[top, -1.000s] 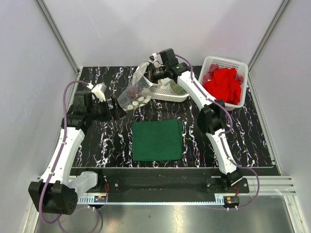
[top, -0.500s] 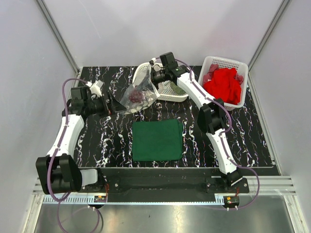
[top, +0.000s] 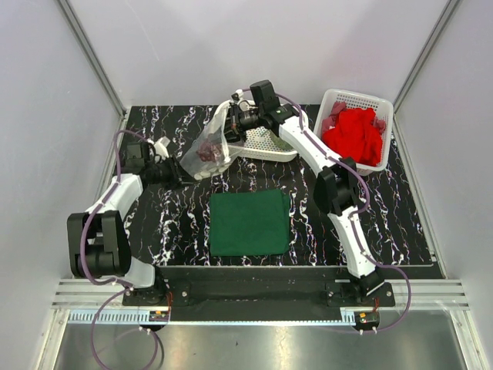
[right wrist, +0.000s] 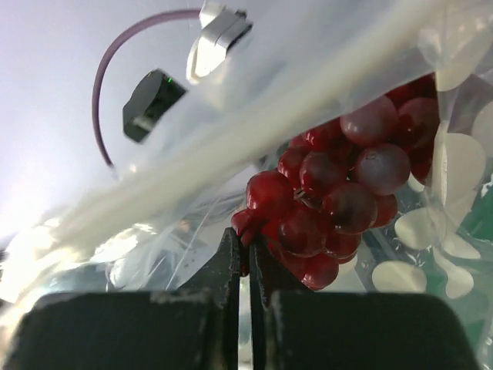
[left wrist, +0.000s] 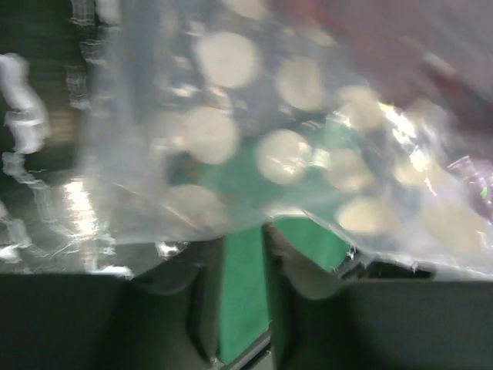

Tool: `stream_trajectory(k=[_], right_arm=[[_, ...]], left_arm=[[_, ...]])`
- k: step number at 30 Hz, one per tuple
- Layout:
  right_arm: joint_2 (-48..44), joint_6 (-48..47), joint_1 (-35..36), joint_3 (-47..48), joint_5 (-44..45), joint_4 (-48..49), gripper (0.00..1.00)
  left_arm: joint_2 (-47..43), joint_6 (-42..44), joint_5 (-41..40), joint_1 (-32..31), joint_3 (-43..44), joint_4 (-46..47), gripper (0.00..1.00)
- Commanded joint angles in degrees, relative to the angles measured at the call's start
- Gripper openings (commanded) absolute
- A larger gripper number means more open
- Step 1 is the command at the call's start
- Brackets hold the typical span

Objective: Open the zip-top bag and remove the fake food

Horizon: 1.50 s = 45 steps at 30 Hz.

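Observation:
The zip-top bag point(top: 202, 158) hangs clear and crinkly from my right gripper point(top: 233, 119) at the back centre, above the table. The right gripper point(right wrist: 248, 239) is shut on the bag's film point(right wrist: 154, 216). Inside the bag, fake food shows as a dark red berry cluster point(top: 208, 149), which fills the right wrist view point(right wrist: 339, 193) beside pale round pieces. My left gripper point(top: 179, 176) sits at the bag's lower left corner. In the left wrist view the bag point(left wrist: 269, 116) drapes over the left gripper point(left wrist: 245, 231), whose jaws stand narrowly apart; whether they pinch the film is unclear.
A dark green cloth point(top: 249, 222) lies flat at the table's centre and shows between the left fingers point(left wrist: 243, 262). A white lattice basket point(top: 269, 148) lies behind the bag. Another basket point(top: 358, 96) at the back right holds a red cloth point(top: 354, 135).
The right gripper has held the bag in about the same place. The left arm has swung in to the bag's lower left corner and its jaws have narrowed from wide open.

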Motion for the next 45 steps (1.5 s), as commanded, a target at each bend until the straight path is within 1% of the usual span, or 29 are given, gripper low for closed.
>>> stream_trajectory(k=[1, 3, 4, 5, 6, 7, 8, 9, 10, 12, 14, 15, 16, 17, 18, 19, 21, 22, 26, 31, 33, 36, 37, 40, 45], right_arm=[[-7.84, 1.62, 1.10, -1.76, -3.75, 3.19, 0.00], [-8.98, 1.53, 1.27, -4.04, -3.49, 3.10, 0.00], [-10.12, 1.18, 1.27, -4.84, -3.23, 3.10, 0.00], [-10.48, 0.57, 1.36, -6.15, -3.05, 2.93, 0.00], [-10.75, 0.30, 1.36, -6.77, -2.70, 2.93, 0.00], [-10.75, 0.04, 1.45, -7.04, -2.35, 3.01, 0.00], [-10.57, -0.66, 1.54, -7.04, -2.18, 2.84, 0.00], [-10.49, -0.84, 1.89, -6.87, -1.65, 2.84, 0.00], [-9.79, -0.76, 1.98, -6.52, -1.47, 2.67, 0.00], [-9.08, -2.07, 2.41, -4.60, 0.10, 1.44, 0.00], [-8.20, -4.87, 2.68, -3.27, 1.69, -2.51, 0.00], [-7.85, -6.10, 2.77, -1.61, 3.87, -4.44, 0.00], [-7.24, -7.42, 3.03, -0.72, 4.94, -8.54, 0.00], [-6.97, -9.70, 3.12, 0.50, 5.82, -10.24, 0.00], [-6.97, -10.59, 3.29, 0.86, 7.65, -11.65, 0.00], [-7.14, -11.30, 3.38, 0.95, 8.45, -13.58, 0.00], [-7.67, -12.79, 3.47, 0.69, 10.03, -14.91, 0.00], [-7.67, -13.41, 3.73, 0.69, 10.39, -15.70, 0.00], [-8.64, -14.47, 4.44, 0.43, 11.98, -16.93, 0.00], [-9.60, -14.64, 5.32, -0.63, 12.50, -17.02, 0.00], [-10.22, -14.64, 5.49, -1.15, 12.94, -17.20, 0.00], [-10.66, -14.99, 5.67, -1.33, 13.29, -17.29, 0.00], [-10.66, -15.08, 5.67, -1.33, 13.38, -17.46, 0.00], [-10.75, -15.17, 5.84, -1.07, 13.21, -18.08, 0.00], [-10.40, -16.05, 6.02, 0.16, 14.09, -19.48, 0.00]], left_arm=[[1.94, 1.69, -12.73, 3.28, 2.96, -1.67, 0.19], [1.77, 2.39, -17.41, 4.50, 3.58, -4.91, 0.13], [1.42, 3.09, -20.13, 4.86, 4.11, -6.06, 0.15], [0.46, 3.62, -21.20, 4.95, 4.20, -7.81, 0.19], [-0.77, 4.06, -21.91, 4.69, 3.94, -8.18, 0.34], [-4.78, 3.81, -21.39, 4.86, 3.24, -8.27, 0.49], [-7.00, 3.19, -20.26, 4.86, 1.76, -8.27, 0.60], [-9.37, 2.40, -18.94, 4.43, 0.78, -8.53, 0.70], [-15.40, 0.66, -17.53, 3.73, -0.01, -8.54, 0.79], [-21.14, -0.94, -17.00, 1.28, -1.07, -8.01, 0.84], [-23.80, -2.61, -15.25, -0.66, 0.67, -8.35, 0.84], [-23.89, -2.96, -15.32, -3.37, 2.60, -8.19, 0.84], [-24.33, -5.05, -16.37, -5.31, 3.14, -6.70, 0.85], [-25.20, -6.03, -16.38, -6.55, 3.67, -3.04, 0.85], [-25.21, -6.56, -16.73, -8.82, 5.76, -2.04, 0.85], [-24.95, -6.92, -19.51, -9.98, 7.00, -1.86, 0.87], [-22.67, -6.31, -19.98, -12.17, 10.51, -1.68, 0.89], [-21.97, -6.04, -21.55, -12.80, 11.22, -2.29, 0.90], [-19.42, -6.13, -23.41, -14.21, 12.11, -3.00, 0.89], [-16.00, -4.90, -25.87, -14.38, 13.95, -4.13, 0.88], [-14.41, -5.07, -24.73, -14.38, 15.80, -5.46, 0.86], [-12.30, -6.74, -21.75, -14.47, 17.21, -5.02, 0.86], [-11.86, -7.00, -20.26, -14.47, 17.47, -4.50, 0.87], [-11.15, -7.80, -19.11, -14.74, 17.73, -3.00, 0.90], [-9.04, -9.02, -16.38, -15.26, 18.35, -2.73, 0.90]])
